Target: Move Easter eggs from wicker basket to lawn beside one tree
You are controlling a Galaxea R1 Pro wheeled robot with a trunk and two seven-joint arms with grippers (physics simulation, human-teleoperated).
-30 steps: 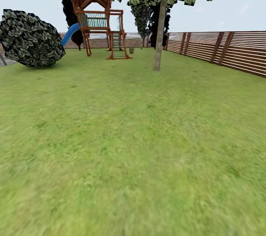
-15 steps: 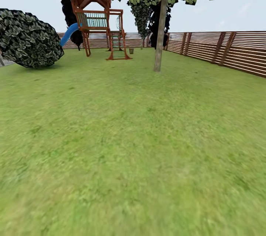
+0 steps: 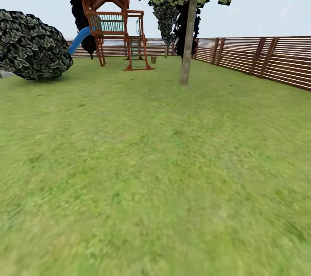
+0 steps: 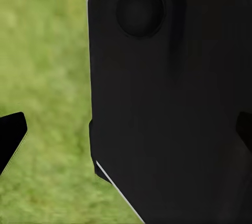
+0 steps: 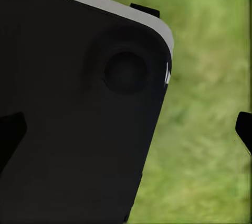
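The wicker basket (image 3: 153,59) is a tiny grey-brown shape far off on the lawn (image 3: 155,172), beside the foot of the wooden play frame (image 3: 116,21). The Easter eggs cannot be made out at this distance. A tree (image 3: 188,39) with a straight pale trunk stands on the grass to the basket's right and nearer to me. In the left wrist view my left gripper (image 4: 126,132) is open over grass, its dark fingertips (image 4: 11,132) at the picture's edges. My right gripper (image 5: 126,132) is open in the same way, with nothing between its fingertips (image 5: 244,128).
A dark leafy bush (image 3: 32,47) sits at the left. A brown slatted fence (image 3: 268,58) runs along the right and the back. Dark trees (image 3: 80,13) stand behind the play frame. A black part of the robot (image 4: 168,98) fills much of each wrist view.
The whole head view has shifted slightly: the bush has slid left and the tree and fence look a little nearer, so the camera has moved forward. Nothing in the garden has moved.
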